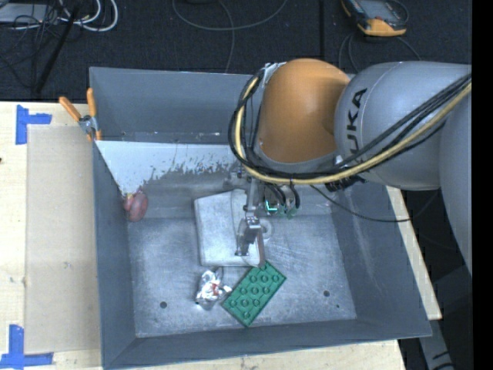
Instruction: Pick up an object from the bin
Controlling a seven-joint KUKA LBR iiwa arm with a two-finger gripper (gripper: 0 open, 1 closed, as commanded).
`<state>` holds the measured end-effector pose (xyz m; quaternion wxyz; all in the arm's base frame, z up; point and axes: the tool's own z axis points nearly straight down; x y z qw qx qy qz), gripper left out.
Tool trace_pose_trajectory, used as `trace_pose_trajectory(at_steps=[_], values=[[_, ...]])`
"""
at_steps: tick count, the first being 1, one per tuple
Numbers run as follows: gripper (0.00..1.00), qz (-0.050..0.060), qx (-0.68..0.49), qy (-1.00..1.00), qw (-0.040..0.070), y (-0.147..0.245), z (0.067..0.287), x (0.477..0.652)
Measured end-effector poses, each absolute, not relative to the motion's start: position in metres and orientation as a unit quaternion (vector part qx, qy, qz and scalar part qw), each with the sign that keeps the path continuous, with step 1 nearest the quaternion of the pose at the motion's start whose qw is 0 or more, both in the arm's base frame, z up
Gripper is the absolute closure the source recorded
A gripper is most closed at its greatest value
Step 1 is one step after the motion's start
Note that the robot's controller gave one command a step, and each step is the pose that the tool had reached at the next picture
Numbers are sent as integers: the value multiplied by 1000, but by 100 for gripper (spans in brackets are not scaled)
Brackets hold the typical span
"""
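Hand point(250, 243) is down inside the bin point(154, 314), at the right edge of the pale grey flat block point(214, 226), which lies approx. mid-floor. The hand's tip is by the block's right-front corner ("front" = toward the view's bottom edge). Can't tell if it touches the block or just hangs over it. Open or closed: can't tell, since the tip is narrow & dark against the block. Nothing is seen gripped.

Other things, all ref. the block:
- Green studded plate point(254, 293), building-brick type, lies flat & turned diagonal, just in front & a bit right of the block. Its upper corner is near the hand's tip.
- Small crumpled white thing w/ red bits point(209, 287) lies just in front of the block's front edge, right beside the plate's left end. Can't tell if the two touch.
- Pinkish rounded lump point(136, 205) lies well left of the block, at the foot of the bin's left wall.

The arm's orange cover point(300, 110) sits above & behind the block's right side, w/ yellow & black cables point(245, 141) looped round it. The grey arm body point(408, 122) runs off to the right of the block.
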<state>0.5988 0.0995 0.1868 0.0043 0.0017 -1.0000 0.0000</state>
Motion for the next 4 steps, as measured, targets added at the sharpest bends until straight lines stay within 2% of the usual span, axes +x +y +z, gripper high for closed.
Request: trace_pose_trajectory(at_steps=[1, 2, 3, 4], values=[[0, 0, 16, -1000, 6, 140, 133, 507], [0, -2, 76, -997, -4, 131, 98, 527], [100, 0, 73, -997, 0, 129, 94, 525], [100, 0, 301, -954, -1, 124, 208, 517]])
